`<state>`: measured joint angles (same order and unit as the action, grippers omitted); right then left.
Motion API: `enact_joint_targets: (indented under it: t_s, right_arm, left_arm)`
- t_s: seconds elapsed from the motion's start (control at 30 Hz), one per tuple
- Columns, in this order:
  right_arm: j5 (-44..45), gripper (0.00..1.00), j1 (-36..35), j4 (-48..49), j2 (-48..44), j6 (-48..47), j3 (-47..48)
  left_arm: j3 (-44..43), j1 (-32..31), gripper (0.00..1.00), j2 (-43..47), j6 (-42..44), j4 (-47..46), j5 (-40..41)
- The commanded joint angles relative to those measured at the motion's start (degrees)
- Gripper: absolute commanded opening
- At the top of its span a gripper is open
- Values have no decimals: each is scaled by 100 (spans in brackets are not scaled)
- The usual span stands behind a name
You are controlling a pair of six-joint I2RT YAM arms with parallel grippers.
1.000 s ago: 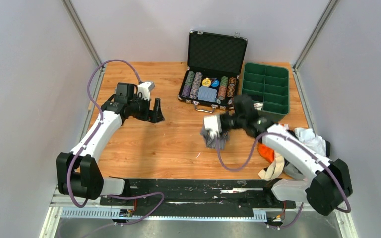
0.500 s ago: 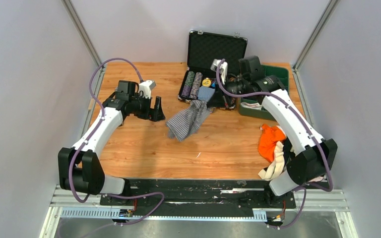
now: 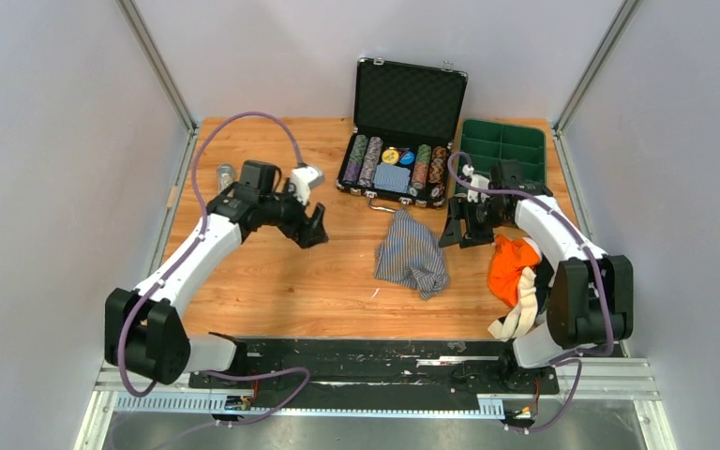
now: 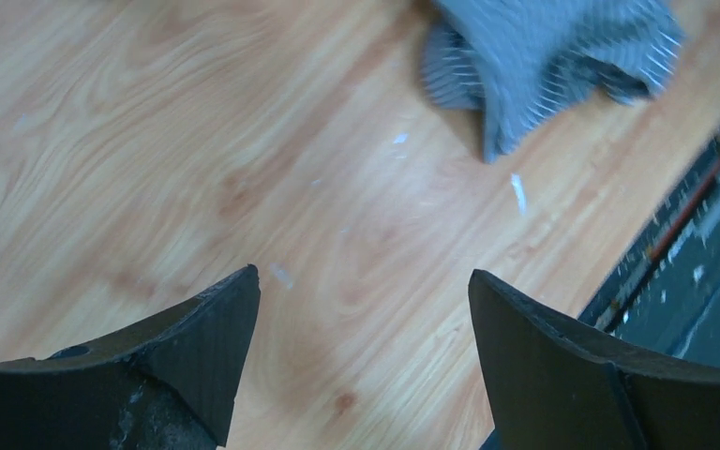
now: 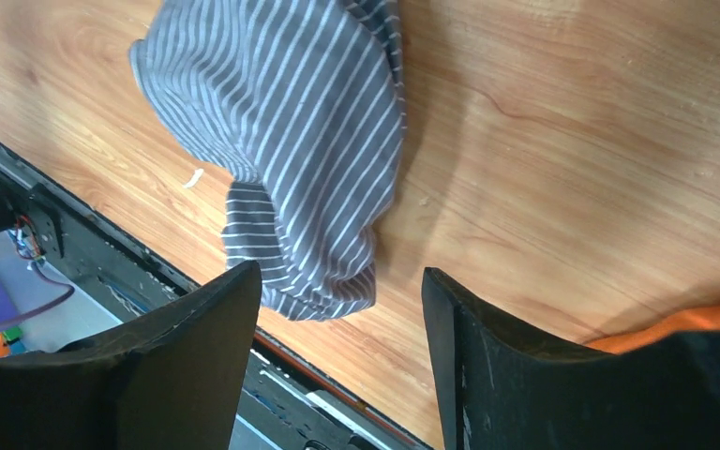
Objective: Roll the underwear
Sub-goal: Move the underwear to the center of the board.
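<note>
Grey pinstriped underwear (image 3: 412, 255) lies crumpled (folded over itself); rolling as-is risks lumpy roll. Left end effector (image 3: 317, 232), right end effector (image 3: 457, 234) flank it, spread, empty.

I can read no text, label, brand or number in any of my three views. The chips (image 3: 366, 159) in the open case (image 3: 411, 94) are too small from the top camera for me to tell whether they carry any print.
</note>
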<state>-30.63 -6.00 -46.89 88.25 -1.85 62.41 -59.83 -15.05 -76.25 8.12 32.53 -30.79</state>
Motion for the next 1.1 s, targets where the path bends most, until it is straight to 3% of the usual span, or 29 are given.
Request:
enact_joint_targets:
  t_s: [0.0,0.1,0.3,0.4,0.5,0.6,0.73,1.07]
  right_arm:
    - [30,65,-49,160,-598,461,-18]
    - [-11,65,-46,110,-881,479,-180]
    - [-5,64,-30,4,-987,305,-129]
    - [-105,64,39,19,-987,359,-75]
    - [-182,63,71,26,-1077,351,-90]
    - [-177,63,90,33,-1190,393,-222]
    - [-251,62,175,46,-1401,544,-477]
    - [-441,61,334,121,-1549,746,-612]
  left_arm:
    - [146,-909,89,425,2346,-219,-730]
    - [295,-1648,86,347,4192,-162,-641]
    - [1017,-2122,71,112,7118,-1249,-1258]
    - [775,-2305,67,-346,7612,-1246,-1456]
    - [228,-2454,56,-973,7458,-588,-1532]
    - [350,-2674,49,-1090,7324,-1079,-1431]
    - [726,-2896,47,-1200,7852,-1654,-1281]
    - [599,-3063,46,-1856,9635,-1025,-953]
